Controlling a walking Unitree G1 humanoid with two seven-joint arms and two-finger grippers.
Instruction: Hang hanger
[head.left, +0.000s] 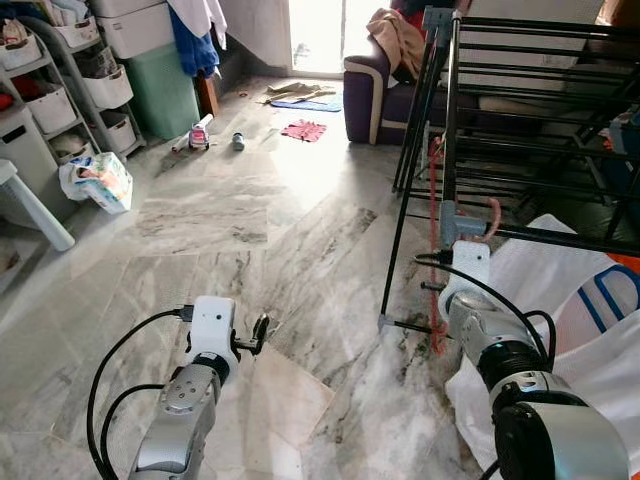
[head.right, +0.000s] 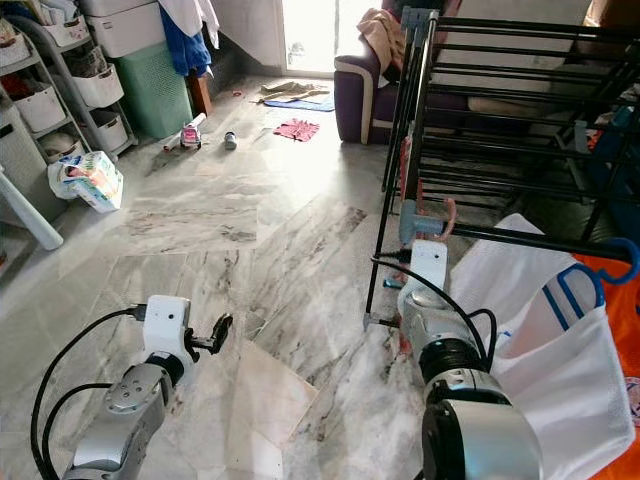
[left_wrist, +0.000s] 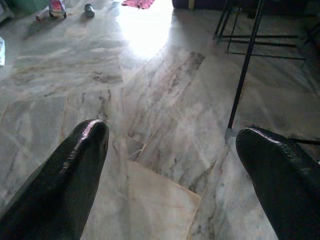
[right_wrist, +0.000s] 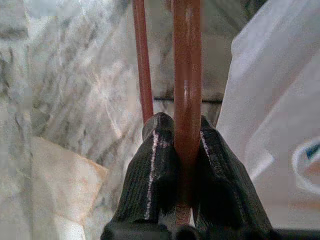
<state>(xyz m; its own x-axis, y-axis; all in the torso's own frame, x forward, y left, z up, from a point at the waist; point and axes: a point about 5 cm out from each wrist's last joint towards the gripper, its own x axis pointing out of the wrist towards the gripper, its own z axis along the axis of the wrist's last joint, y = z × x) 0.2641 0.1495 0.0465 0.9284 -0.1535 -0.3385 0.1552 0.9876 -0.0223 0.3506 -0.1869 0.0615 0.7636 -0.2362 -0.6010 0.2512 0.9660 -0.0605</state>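
Observation:
A thin red hanger (head.left: 434, 190) hangs upright beside the front leg of the black drying rack (head.left: 520, 100), with a pinkish hook (head.left: 493, 215) near the rack's lower bar. My right gripper (right_wrist: 186, 125) is shut on the hanger's red bar (right_wrist: 187, 75), and a second thin red strand runs just beside it. The right arm (head.left: 480, 330) reaches forward at the rack's near corner. My left gripper (head.left: 262, 330) is held low over the marble floor, open with nothing between its fingers (left_wrist: 75, 165).
A white cloth (head.left: 590, 300) with a blue hanger is right of the right arm. A purple sofa (head.left: 375, 90) is behind the rack. Storage shelves (head.left: 60, 90) and a plastic bag (head.left: 100, 180) line the left. A red cloth (head.left: 303, 130) and a toy (head.left: 198, 135) lie on the far floor.

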